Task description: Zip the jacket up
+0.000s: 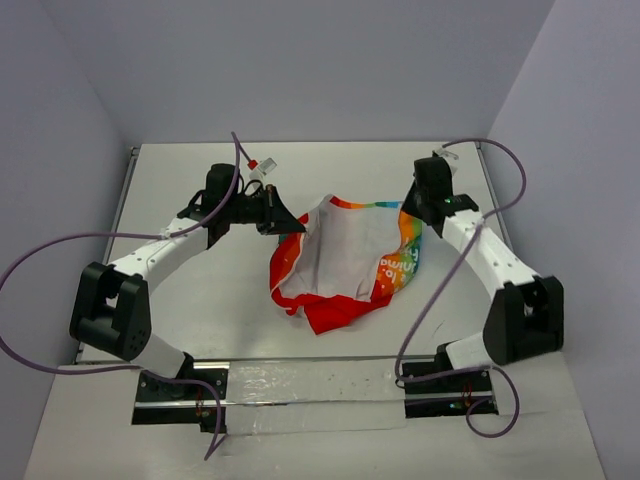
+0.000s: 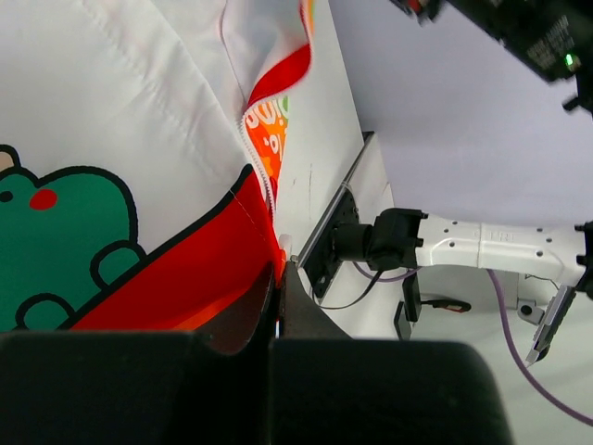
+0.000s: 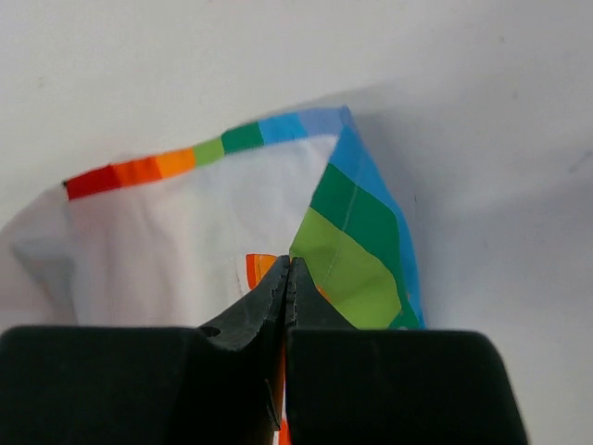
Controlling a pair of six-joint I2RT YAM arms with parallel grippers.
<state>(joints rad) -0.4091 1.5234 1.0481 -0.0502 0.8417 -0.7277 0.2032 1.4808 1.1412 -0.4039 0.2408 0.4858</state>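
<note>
The jacket [image 1: 345,262] lies crumpled in the middle of the table, white lining up, with red cloth at its near side and rainbow stripes on its right. My left gripper [image 1: 288,224] is shut on its left edge. In the left wrist view, red fabric [image 2: 185,287] runs into the closed jaws of that gripper [image 2: 277,276], with zipper teeth [image 2: 263,182] and a green bear print [image 2: 56,236] above. My right gripper [image 1: 411,213] is at the jacket's right edge. In the right wrist view this gripper [image 3: 291,265] is shut on a fold between white lining [image 3: 157,250] and green stripe [image 3: 347,264].
Grey walls close in the white table [image 1: 200,300] on three sides. A metal rail [image 1: 122,195] runs along its left edge. Purple cables [image 1: 50,250] loop off both arms. A shiny strip [image 1: 300,385] lies between the arm bases at the near edge.
</note>
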